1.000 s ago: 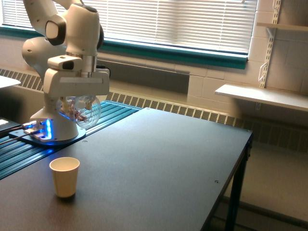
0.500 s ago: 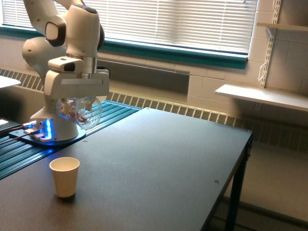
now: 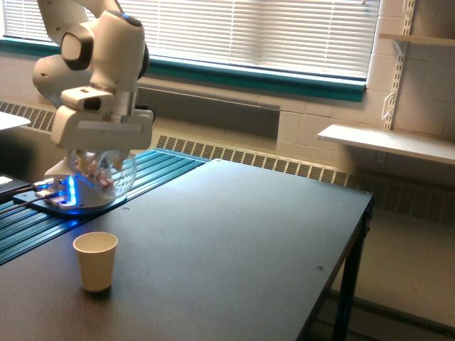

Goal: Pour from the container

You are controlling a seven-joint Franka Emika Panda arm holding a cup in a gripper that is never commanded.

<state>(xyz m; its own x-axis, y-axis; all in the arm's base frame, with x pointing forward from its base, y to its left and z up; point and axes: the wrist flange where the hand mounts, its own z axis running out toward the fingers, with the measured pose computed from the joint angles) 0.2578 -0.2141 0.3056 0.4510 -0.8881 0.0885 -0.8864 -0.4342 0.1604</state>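
- My Panda arm's gripper (image 3: 99, 158) carries the container (image 3: 105, 172), a clear rounded vessel with small pinkish-brown pieces showing through its wall, in the air above the dark bench (image 3: 234, 234).
- I read the jaws as pinching the container from above, with the white hand block directly over it; the fingers themselves are hidden behind the glass and the block.
- The paper cup (image 3: 95, 261) stands upright on the bench, below the container and toward the camera, well apart from it, with nothing between the two.
- The relation that matters for my next move: the container hangs under the jaws and above and behind the cup's open mouth, not yet over it.
- I judge the container must come forward and down over the cup before any tilt; poured from here, the pieces would land short of the cup.
- Behind the container, the arm's base (image 3: 71, 192) glows blue.
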